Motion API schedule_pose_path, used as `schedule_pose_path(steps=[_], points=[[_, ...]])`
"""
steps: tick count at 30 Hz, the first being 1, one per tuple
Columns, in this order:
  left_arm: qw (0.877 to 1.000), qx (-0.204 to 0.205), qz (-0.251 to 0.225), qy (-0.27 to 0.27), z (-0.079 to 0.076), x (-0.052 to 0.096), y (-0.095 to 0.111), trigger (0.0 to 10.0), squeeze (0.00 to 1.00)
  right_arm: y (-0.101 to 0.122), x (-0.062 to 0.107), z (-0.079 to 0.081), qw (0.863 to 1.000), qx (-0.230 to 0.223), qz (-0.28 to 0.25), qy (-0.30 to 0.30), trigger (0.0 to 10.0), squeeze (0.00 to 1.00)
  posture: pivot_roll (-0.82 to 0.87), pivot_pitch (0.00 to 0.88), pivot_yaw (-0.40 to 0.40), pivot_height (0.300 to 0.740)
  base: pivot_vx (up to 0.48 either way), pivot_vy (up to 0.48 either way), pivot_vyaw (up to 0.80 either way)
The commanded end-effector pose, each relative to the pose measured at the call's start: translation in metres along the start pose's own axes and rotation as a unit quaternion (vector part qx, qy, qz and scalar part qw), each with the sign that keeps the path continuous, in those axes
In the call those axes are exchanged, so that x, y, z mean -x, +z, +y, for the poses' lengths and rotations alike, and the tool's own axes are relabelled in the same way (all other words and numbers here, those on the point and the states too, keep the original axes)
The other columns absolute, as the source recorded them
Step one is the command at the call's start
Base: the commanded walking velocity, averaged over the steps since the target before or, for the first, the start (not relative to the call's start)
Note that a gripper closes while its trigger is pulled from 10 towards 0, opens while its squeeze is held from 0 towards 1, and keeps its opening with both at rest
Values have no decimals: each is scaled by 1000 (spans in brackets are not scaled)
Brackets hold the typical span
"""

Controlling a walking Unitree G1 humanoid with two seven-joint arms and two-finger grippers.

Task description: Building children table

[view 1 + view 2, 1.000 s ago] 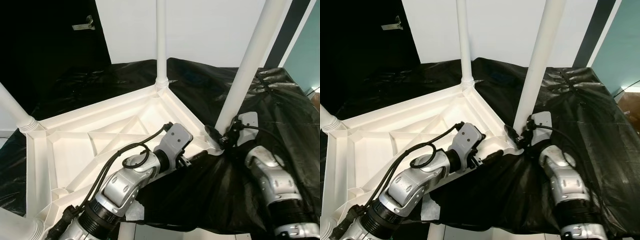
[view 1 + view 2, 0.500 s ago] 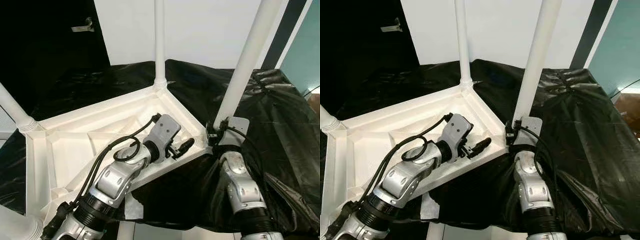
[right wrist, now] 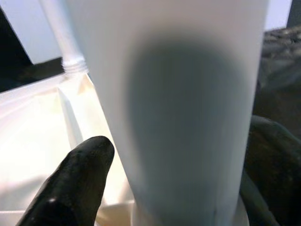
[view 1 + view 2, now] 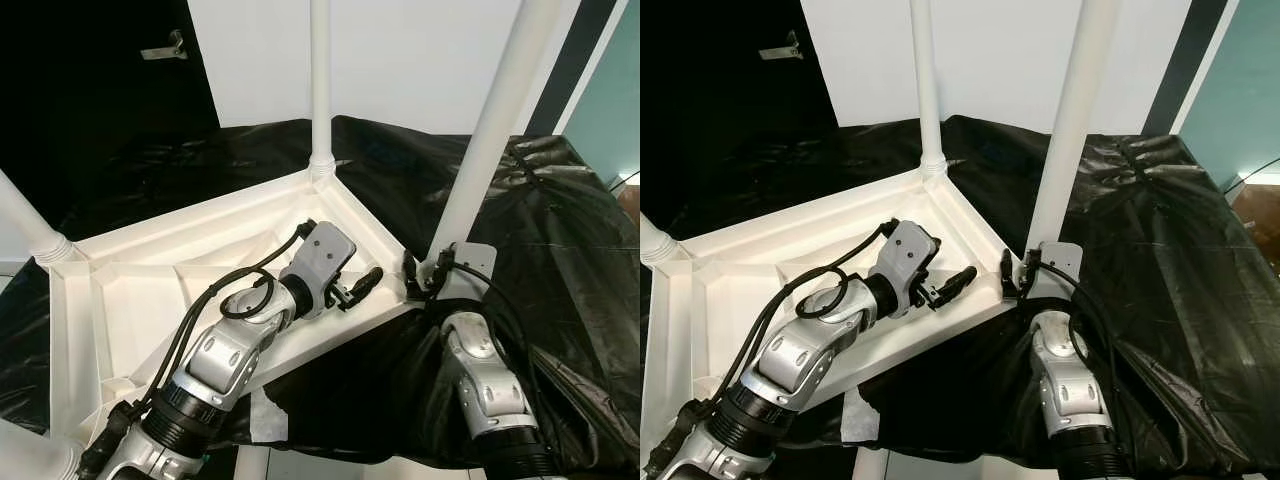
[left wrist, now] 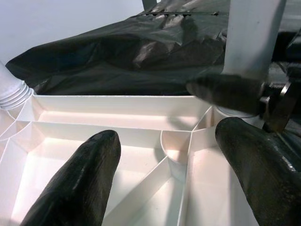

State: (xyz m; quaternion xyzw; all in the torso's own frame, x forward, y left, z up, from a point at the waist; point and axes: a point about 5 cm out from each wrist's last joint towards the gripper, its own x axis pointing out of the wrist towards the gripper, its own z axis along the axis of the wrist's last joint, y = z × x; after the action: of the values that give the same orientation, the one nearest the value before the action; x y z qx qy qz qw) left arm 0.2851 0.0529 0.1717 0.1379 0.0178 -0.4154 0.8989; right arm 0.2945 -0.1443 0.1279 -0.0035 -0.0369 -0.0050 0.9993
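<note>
The right gripper [image 4: 420, 277] is open around the base of the near leg [image 4: 487, 140] of the upturned white table [image 4: 150, 290]. The left gripper [image 4: 362, 287], released, hovers inside the table, near this leg.

place: plain indoor room, looks like a home or a test room, cannot tell which | cues: bare white wall [image 4: 400, 50]; dark door with metal handle [image 4: 165, 48]; teal wall [image 4: 615, 110] at right; black plastic sheet [image 4: 560, 230] spread under an upturned white table [image 4: 150, 290]
</note>
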Motion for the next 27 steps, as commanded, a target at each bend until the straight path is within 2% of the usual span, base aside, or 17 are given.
schedule_pose_path(steps=[1,2,3,5,6,8,9,11,12,13,16,17,21,22,24,25,27], points=[[1000,-5,0,-21,-4,2,0,10000,0,4,5,-7,999,1,-21,34,10000,1000,-45,0,-5,740,0,0,0],[1000,-5,0,-21,-4,2,0,10000,0,4,5,-7,999,1,-21,34,10000,1000,-45,0,-5,740,0,0,0],[1000,-7,0,-23,-5,4,0,10000,0,5,7,-13,998,-8,-20,60,10000,365,-44,0,-5,740,0,0,0],[1000,-8,0,-24,-5,4,0,10000,0,6,8,-17,997,-16,-18,76,10000,365,-44,0,-5,740,0,0,0],[1000,-10,0,-26,-5,5,0,10000,0,7,9,-22,995,-13,-20,97,10000,0,-44,0,-4,740,0,0,0],[1000,-13,0,-28,-4,7,0,10000,0,7,8,-32,989,6,-9,147,10000,0,-49,0,4,740,0,0,0],[1000,-13,0,-28,-4,7,0,10000,0,7,8,-32,989,6,-9,147,10000,0,-49,0,4,740,0,0,0],[999,-16,1,-33,-3,8,0,10000,0,9,4,-42,982,19,0,188,10000,0,-60,0,9,740,0,0,0],[999,-18,1,-35,-3,8,0,10000,0,11,0,-49,981,26,3,194,10000,0,-59,0,5,740,0,0,0],[999,-18,1,-35,-3,8,0,10000,0,11,0,-49,981,26,3,194,10000,0,-59,0,5,740,0,0,0],[999,-16,-4,-48,-5,6,2,10000,0,20,-13,-64,964,48,19,260,10000,0,-64,0,7,740,0,0,0],[999,-16,-4,-48,-5,6,2,10000,0,20,-13,-64,964,48,19,260,10000,0,-64,0,7,740,0,0,0],[995,4,-1,-102,-17,10,-1,10000,0,20,-21,-61,921,83,65,374,10000,0,-73,0,19,740,0,0,0],[994,2,3,-109,-18,10,-2,10000,0,21,-23,-60,915,87,71,388,10000,0,-73,0,19,740,0,0,0],[994,1,6,-112,-19,10,-3,10000,0,21,-24,-59,911,89,74,395,10000,0,-73,0,19,740,0,0,0],[993,-1,7,-117,-20,9,-3,10000,0,22,-27,-56,899,89,80,422,10000,0,-74,0,23,740,0,0,0],[993,-4,7,-116,-19,8,-3,10000,0,21,-31,-52,884,96,90,448,10000,0,-74,0,24,740,0,0,0]])
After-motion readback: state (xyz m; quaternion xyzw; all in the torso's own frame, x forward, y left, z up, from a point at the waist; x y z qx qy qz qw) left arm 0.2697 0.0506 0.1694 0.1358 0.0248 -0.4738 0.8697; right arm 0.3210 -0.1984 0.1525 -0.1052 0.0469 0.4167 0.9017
